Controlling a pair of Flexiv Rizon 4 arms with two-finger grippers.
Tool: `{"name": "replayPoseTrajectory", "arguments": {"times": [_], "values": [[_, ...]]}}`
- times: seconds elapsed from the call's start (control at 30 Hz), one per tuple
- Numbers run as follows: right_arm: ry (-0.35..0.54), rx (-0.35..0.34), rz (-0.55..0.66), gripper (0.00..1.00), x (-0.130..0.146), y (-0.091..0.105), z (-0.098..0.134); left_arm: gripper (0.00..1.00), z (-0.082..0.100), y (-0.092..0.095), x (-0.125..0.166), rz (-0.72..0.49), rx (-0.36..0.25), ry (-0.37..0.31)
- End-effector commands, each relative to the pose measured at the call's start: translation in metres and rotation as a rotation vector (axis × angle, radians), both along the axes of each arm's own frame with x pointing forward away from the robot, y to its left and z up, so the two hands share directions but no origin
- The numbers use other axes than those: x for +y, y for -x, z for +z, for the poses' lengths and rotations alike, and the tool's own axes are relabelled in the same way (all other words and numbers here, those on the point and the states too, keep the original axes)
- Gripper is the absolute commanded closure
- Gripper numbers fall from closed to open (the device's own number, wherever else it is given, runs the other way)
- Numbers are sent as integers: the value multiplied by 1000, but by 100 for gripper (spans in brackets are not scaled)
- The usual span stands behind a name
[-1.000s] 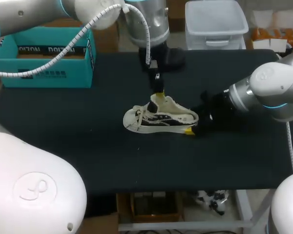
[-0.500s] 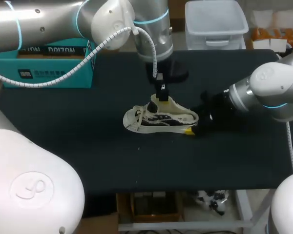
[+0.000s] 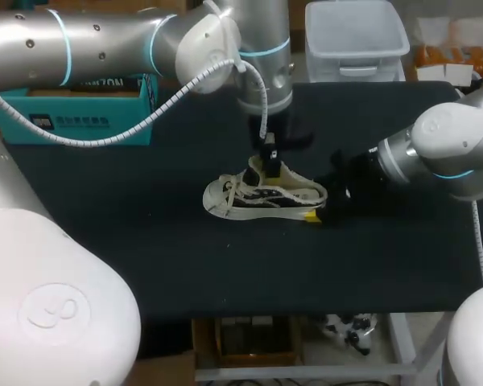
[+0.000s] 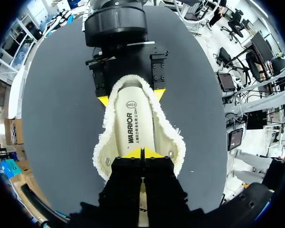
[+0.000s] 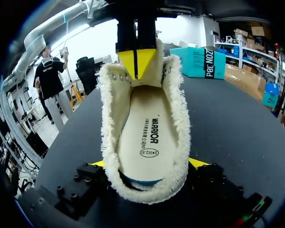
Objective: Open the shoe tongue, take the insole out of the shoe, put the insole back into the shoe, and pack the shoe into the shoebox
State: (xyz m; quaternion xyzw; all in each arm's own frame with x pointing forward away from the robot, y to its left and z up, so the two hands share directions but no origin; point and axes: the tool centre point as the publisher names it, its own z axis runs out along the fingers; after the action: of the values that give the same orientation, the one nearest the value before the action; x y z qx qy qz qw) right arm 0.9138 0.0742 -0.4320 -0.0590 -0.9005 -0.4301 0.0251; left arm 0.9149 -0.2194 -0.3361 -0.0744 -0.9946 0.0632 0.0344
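The left gripper (image 4: 142,153) has its yellow tips pressed tight together at the tongue end of the shoe's opening. Its own black fingers cover that spot, so it cannot be made out whether a thin edge of tongue or insole is caught between them. The right gripper (image 5: 148,164) is clamped on the shoe (image 3: 262,197): one yellow tip sits against each side of the heel, with the fleecy lining (image 5: 180,118) bulging between them. The insole (image 5: 149,137) lies inside the shoe, printed side up, its front end hidden behind the left gripper's fingers.

In the head view the shoe rests near the middle of the black table (image 3: 145,257), toe toward 9 o'clock and heel toward 3 o'clock. The left gripper stands at 12 o'clock of the opening. Of the right gripper only one yellow tip shows, at about 4 o'clock of the shoe; the rest merges with the dark table. The teal shoebox (image 3: 80,121) sits well apart at 10 o'clock from the shoe — the left arm (image 3: 105,36) crosses in front of it and hides its top, so its inside cannot be seen. The right arm (image 3: 451,149) enters from 3 o'clock.
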Motion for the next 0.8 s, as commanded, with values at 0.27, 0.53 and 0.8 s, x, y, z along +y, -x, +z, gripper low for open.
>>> {"name": "replayPoseTrajectory", "arguments": {"times": [0.27,0.53,0.8], "values": [[-3,-2,-1,100,-1,2,-6,100,-19,8,7,-68,48,-21],[-3,-2,-1,100,-1,2,-6,100,-28,25,9,-71,50,-44],[-3,-2,-1,100,-1,2,-6,100,-46,29,7,-29,15,-78]]}}
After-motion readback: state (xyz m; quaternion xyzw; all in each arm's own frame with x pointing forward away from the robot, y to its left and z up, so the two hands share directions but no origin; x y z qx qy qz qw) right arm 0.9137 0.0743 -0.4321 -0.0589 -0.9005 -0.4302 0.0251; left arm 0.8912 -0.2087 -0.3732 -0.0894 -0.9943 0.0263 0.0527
